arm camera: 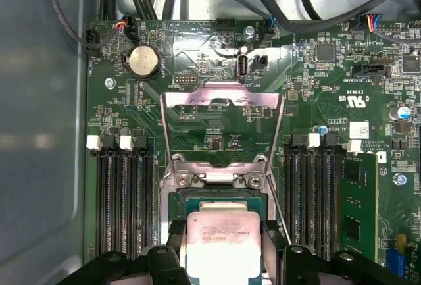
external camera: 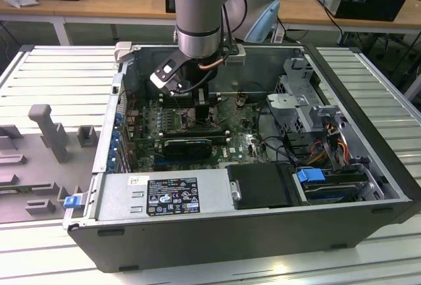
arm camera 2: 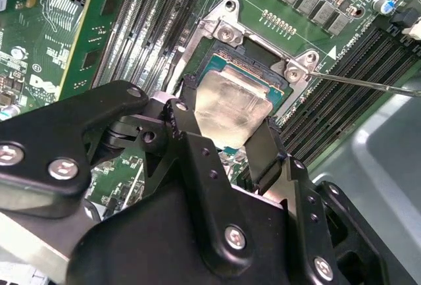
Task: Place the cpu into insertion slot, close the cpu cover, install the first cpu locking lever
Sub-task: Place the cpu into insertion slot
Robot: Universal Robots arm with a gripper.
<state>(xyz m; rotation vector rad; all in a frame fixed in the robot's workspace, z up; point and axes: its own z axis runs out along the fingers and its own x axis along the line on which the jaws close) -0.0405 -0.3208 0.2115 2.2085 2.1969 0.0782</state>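
- The arm was reaching down into the open computer case [external camera: 263, 232], which sat on the ribbed grey counter [external camera: 52, 68].
- The pincer [arm camera 2: 227, 124] was closed narrow on the cpu [arm camera 2: 233, 104], with one black finger [arm camera 2: 263, 156] pressed against each of two opposite edges and the silvery top facing up.
- The cpu sat right over the insertion slot [arm camera: 220, 198] on the green motherboard [arm camera: 316, 81]. The dark socket edge peeked out past the chip on the side away from the fingers.
- Honestly couldn't tell if the chip was already resting in the socket or hanging just above it. It looked a touch tilted in the second wrist view.
- The cpu cover [arm camera: 220, 95] was flipped wide open, hinged back away from the socket, so the board showed through its big middle opening.
- A thin metal lever rod [arm camera 2: 368, 86] stuck out sideways just beside the socket corner, not latched down.
- One green memory stick [arm camera: 358, 206] was sitting in the slots near the socket.
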